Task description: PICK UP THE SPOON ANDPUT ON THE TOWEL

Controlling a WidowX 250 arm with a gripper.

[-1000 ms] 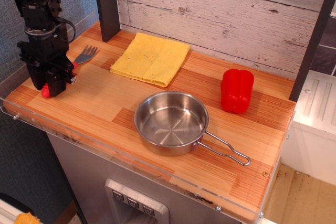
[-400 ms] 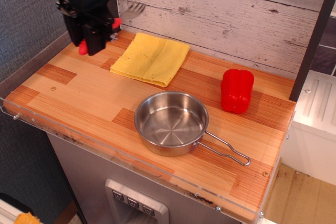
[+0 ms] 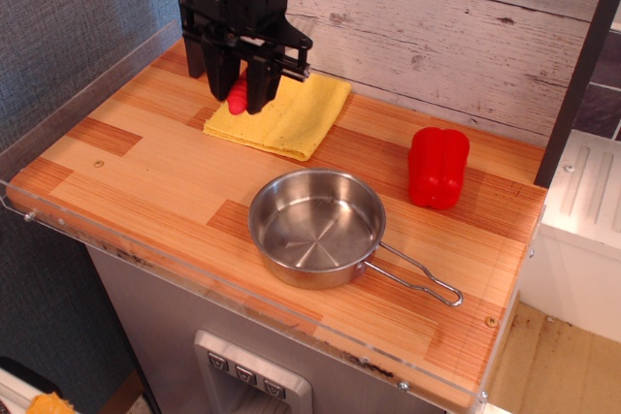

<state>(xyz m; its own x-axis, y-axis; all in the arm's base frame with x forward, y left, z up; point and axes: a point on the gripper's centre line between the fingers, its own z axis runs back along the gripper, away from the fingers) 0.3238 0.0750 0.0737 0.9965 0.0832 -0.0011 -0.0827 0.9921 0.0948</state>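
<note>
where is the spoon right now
The spoon is held in the gripper at the back left of the counter, over the yellow towel.

Gripper [image 3: 243,94] hides most of the spoon [image 3: 237,96]

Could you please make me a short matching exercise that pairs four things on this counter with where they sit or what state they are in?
Things:
1. spoon
2. towel
3. steel pan
4. red pepper

Places or states:
A. standing upright at the right of the counter
B. lying flat near the back wall
C. held in the pincer above the yellow cloth
D. empty, wire handle pointing right

Pairs: 1-C, 2-B, 3-D, 4-A
</note>
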